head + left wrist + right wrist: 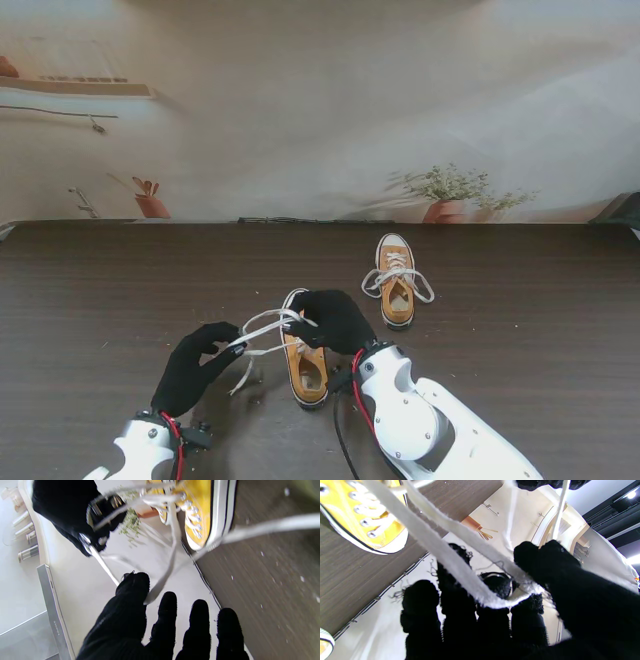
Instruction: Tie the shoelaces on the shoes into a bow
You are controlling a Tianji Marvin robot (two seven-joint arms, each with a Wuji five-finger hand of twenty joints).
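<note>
The nearer yellow shoe (306, 368) lies between my two black-gloved hands, toe pointing away from me. Its white laces (262, 328) are lifted off it and stretched between the hands. My left hand (193, 367) is to the left of the shoe. In the left wrist view, the left hand (160, 630) pinches one lace strand (162, 580) between thumb and forefinger. My right hand (335, 318) hovers over the shoe's toe. In the right wrist view, a lace loop (460, 572) runs across the fingers of the right hand (495, 620) and under the thumb. The yellow shoe's eyelets (365, 517) show there.
The second yellow shoe (397, 285) stands farther away on the right, its laces spread to both sides. The dark wooden table (520, 340) ends at a printed backdrop (320, 120). Small crumbs speckle the table top.
</note>
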